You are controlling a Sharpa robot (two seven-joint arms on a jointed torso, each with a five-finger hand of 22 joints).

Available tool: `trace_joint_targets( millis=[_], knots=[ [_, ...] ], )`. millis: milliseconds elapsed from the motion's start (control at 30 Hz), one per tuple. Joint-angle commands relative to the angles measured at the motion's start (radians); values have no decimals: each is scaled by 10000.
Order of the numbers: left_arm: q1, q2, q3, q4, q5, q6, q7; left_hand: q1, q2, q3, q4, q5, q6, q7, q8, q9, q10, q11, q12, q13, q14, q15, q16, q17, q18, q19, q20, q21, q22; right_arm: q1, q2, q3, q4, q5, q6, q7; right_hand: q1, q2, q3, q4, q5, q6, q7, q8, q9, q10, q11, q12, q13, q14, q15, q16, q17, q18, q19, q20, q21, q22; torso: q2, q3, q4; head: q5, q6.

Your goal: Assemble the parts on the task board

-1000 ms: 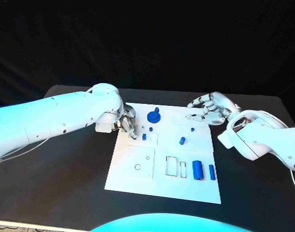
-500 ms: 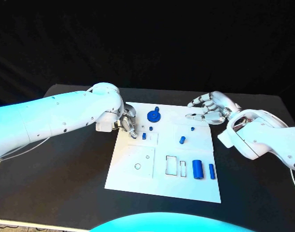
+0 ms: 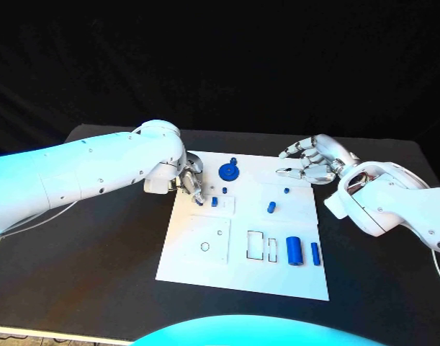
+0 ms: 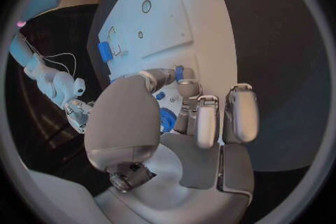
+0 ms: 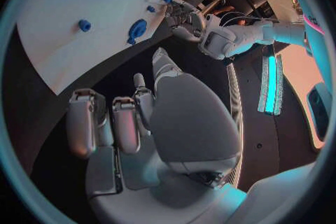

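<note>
The white task board (image 3: 243, 277) lies mid-table. A blue gear-like disc (image 3: 229, 171) sits near its far edge, and a small blue peg (image 3: 214, 202) stands close to the left rim. My left hand (image 3: 191, 180) hovers at that rim. In the left wrist view its thumb and one fingertip (image 4: 187, 88) flank the peg (image 4: 179, 72); I cannot tell whether they touch it. My right hand (image 3: 309, 163) hangs over the far right corner with fingers apart, holding nothing. Two more small pegs (image 3: 287, 191) (image 3: 271, 207) stand mid-board.
A thick blue cylinder (image 3: 294, 251) and a thin blue bar (image 3: 315, 254) lie at the board's near right, beside two rectangular slots (image 3: 255, 246). A round hole (image 3: 205, 247) is at the near left. Black tabletop (image 3: 95, 274) surrounds the board.
</note>
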Motion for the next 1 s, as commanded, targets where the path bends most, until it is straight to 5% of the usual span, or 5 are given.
trace_joint_targets(
  millis=[33,1000],
  knots=[
    [-116,89,-113,-37,220,486,-74,-6,85,1905,-1937,17,38,-13,37,3,30,-8,49,8,989,-75,69,2401,-157,-20,-2,-1,550,-6,5,3,15,-135,67,109,-24,38,-15,-57,6,-62,-29,20,-8,-42,-19,-18,946,715,-71,-63,1445,142,208,-43,-29,1525,-10,3,-1,28,-19],
    [-115,117,-168,-49,445,118,-339,-821,311,1672,-1729,128,242,-144,-64,143,347,-96,280,396,1020,-127,119,2507,-191,70,-13,58,669,-6,-27,3,41,-145,47,105,-24,38,-15,-57,6,-62,-29,20,-8,-42,-19,-18,946,715,-71,-63,1445,142,208,-43,-29,1525,-8,-2,6,8,-25]
  ],
)
